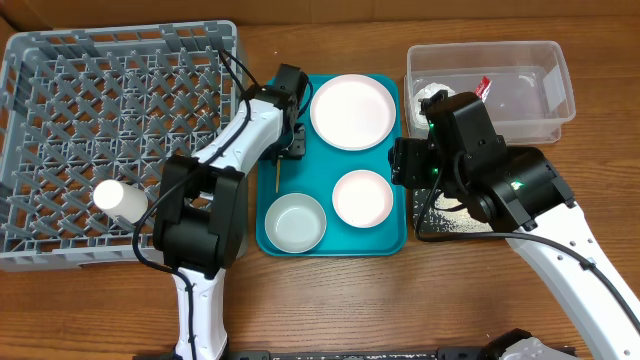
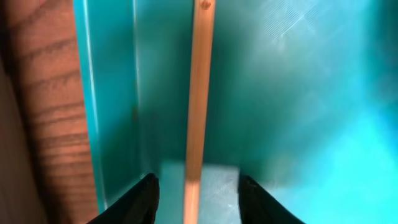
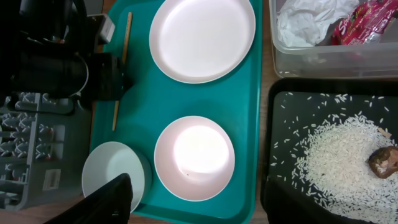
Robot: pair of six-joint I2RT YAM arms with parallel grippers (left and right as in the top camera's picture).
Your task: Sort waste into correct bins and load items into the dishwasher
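Observation:
My left gripper [image 2: 196, 199] is open low over the left edge of the teal tray [image 1: 395, 240], its fingers either side of a wooden chopstick [image 2: 199, 93], which also shows in the right wrist view [image 3: 121, 68]. On the tray are the plate [image 1: 353, 110] and two bowls [image 1: 297, 222] [image 1: 362, 197]. The white cup [image 1: 120, 200] lies in the grey rack [image 1: 60, 60]. The clear tub [image 1: 555, 60] holds the red wrapper [image 3: 367, 15] and paper wad [image 3: 305, 22]. The black tray [image 3: 292, 106] holds rice [image 3: 336, 149] and a brown scrap [image 3: 384, 160]. My right gripper [image 3: 199, 205] is open and empty high up near the pinkish bowl.
The left arm [image 1: 250, 130] reaches across the rack's right wall onto the teal tray. The right arm [image 1: 500, 180] covers most of the black tray in the overhead view. Bare wooden table [image 1: 350, 300] lies in front of the tray.

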